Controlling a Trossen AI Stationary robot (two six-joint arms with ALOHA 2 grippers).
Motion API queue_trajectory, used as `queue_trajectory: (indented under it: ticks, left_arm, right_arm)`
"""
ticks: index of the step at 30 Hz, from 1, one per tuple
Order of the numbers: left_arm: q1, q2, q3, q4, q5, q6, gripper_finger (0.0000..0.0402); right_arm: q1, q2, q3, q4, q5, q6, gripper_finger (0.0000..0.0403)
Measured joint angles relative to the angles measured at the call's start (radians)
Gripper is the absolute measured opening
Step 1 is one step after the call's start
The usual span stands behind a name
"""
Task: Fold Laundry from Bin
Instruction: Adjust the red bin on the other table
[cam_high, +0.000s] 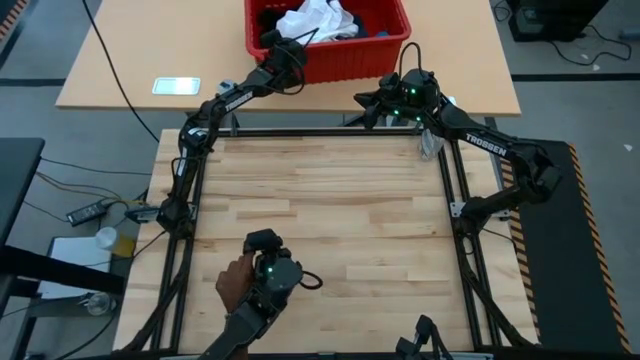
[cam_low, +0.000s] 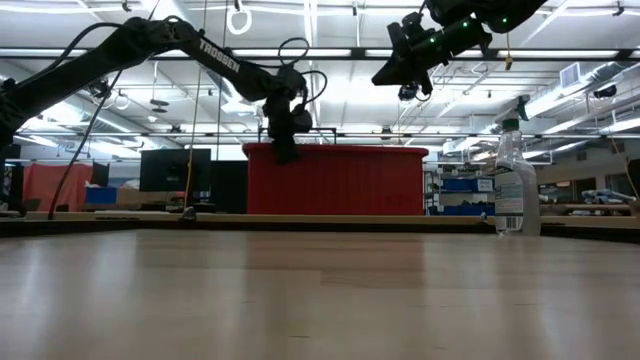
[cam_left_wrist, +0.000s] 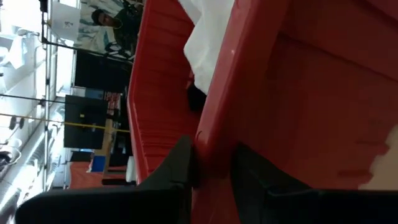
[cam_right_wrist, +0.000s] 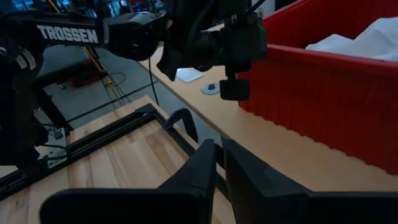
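Note:
The red bin (cam_high: 330, 55) stands on the tan table beyond the work table's far edge. In it lies the laundry: a white garment (cam_high: 318, 20) on top, with dark cloth (cam_high: 352, 36) and a bit of blue (cam_high: 382, 35) beside it. My left gripper (cam_high: 270, 45) is at the bin's near left corner, shut on its rim. My right gripper (cam_right_wrist: 217, 165) hovers in front of the bin's near wall, toward its right end, shut, with nothing between its fingers. My left gripper pinches the bin's thick rim (cam_left_wrist: 214, 134) near the near left corner. One finger (cam_left_wrist: 180, 165) is inside the bin and the other finger (cam_left_wrist: 249, 171) is against the ribbed outer wall. It reaches in slanting from the left and near side. The bin rests on the tan table.
A clear spray bottle (cam_low: 515, 185) stands at the work table's far right. A flat white object (cam_high: 176, 86) lies on the tan table, left of the bin. A person's hand (cam_high: 233, 285) is at a control arm at the near edge. The wooden work table (cam_high: 320, 210) spreads between.

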Motion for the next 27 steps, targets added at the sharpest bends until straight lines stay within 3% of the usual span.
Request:
queue_trajectory:
  ticks: [10, 15, 19, 21, 23, 27]
  left_arm:
    - [-0.033, -0.059, 0.000, -0.222, -0.009, -0.138, 0.0067]
    - [-0.037, -0.104, 0.000, -0.373, -0.006, -0.216, 0.0067]
    - [-0.042, -0.130, 0.000, -0.456, 0.024, -0.255, 0.0066]
    - [-0.043, -0.137, 0.000, -0.495, 0.021, -0.272, 0.0064]
    - [-0.044, -0.147, 0.002, -0.532, 0.021, -0.294, 0.0063]
    - [-0.044, -0.154, 0.002, -0.565, 0.021, -0.313, 0.0063]
  right_arm:
    - [0.005, 0.000, 0.027, -0.088, 0.015, -0.052, 0.0044]
    - [0.019, -0.001, 0.083, -0.206, 0.162, -0.159, 0.0044]
    - [0.018, 0.002, 0.095, -0.203, 0.313, -0.399, 0.0046]
    - [-0.015, 0.019, 0.096, -0.188, 0.327, -0.532, 0.0056]
    - [-0.071, 0.048, 0.096, -0.185, 0.274, -0.607, 0.0076]
    - [-0.160, 0.128, 0.095, -0.138, 0.226, -0.709, 0.0139]
